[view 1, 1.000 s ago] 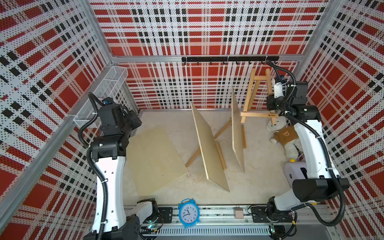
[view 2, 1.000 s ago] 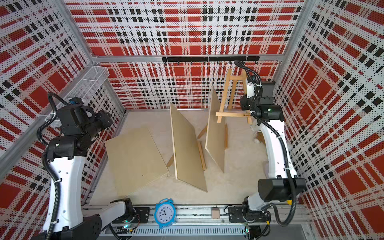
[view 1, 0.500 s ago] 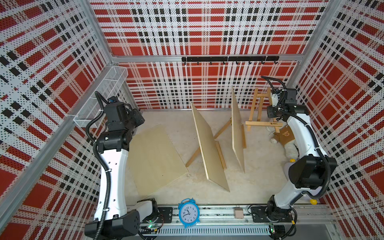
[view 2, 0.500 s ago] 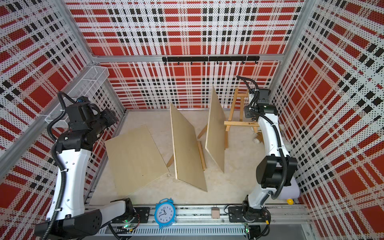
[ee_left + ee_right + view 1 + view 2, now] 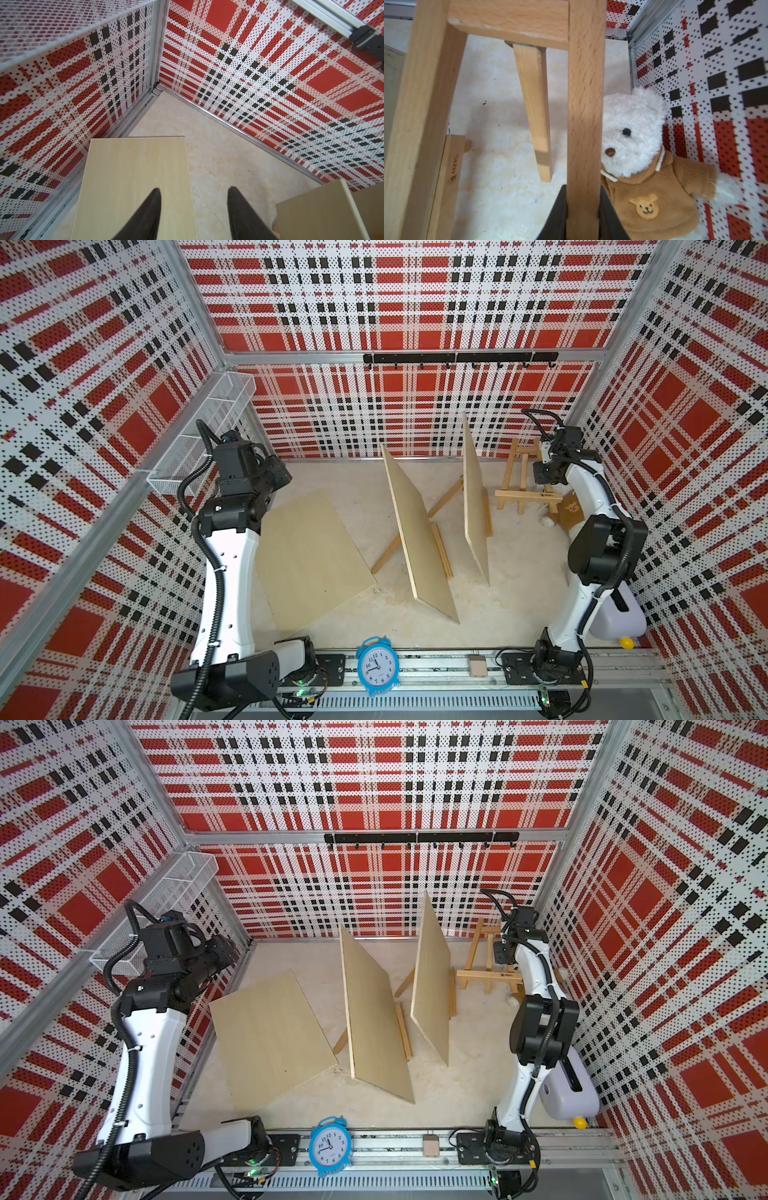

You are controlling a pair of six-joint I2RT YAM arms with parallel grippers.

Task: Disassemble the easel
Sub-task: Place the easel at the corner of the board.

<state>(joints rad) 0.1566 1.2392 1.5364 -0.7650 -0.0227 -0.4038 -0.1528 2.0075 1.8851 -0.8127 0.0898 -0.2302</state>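
In both top views the bare easel (image 5: 525, 494) stands at the right of the frame, near the back wall. The right gripper (image 5: 543, 476) is at its right-hand upright. A teddy bear (image 5: 571, 510) lies just beyond, against the right wall. At mid-frame two boards (image 5: 419, 539) stand tilted on their own easels. A third board (image 5: 311, 556) lies flat at centre-left, below the left gripper (image 5: 278, 475).

In the left wrist view the left claw is spread and holds nothing. Its fingertips (image 5: 154, 199) hover over the far end of the flat board, and bare floor runs up to the corner at upper centre.

In the right wrist view the right claw pinches the easel's upright at the bottom centre of the frame. The rear leg (image 5: 535, 108) angles down at centre, and the bear's head is just right of the upright. Whether the feet bear on the floor cannot be told.

The step in hand looks like parking this stripped easel. A grip on one upright lets the frame swing, so the descent should be slow and level. All feet should rest before the claw lets go, and the frame should stay clear of the bear.
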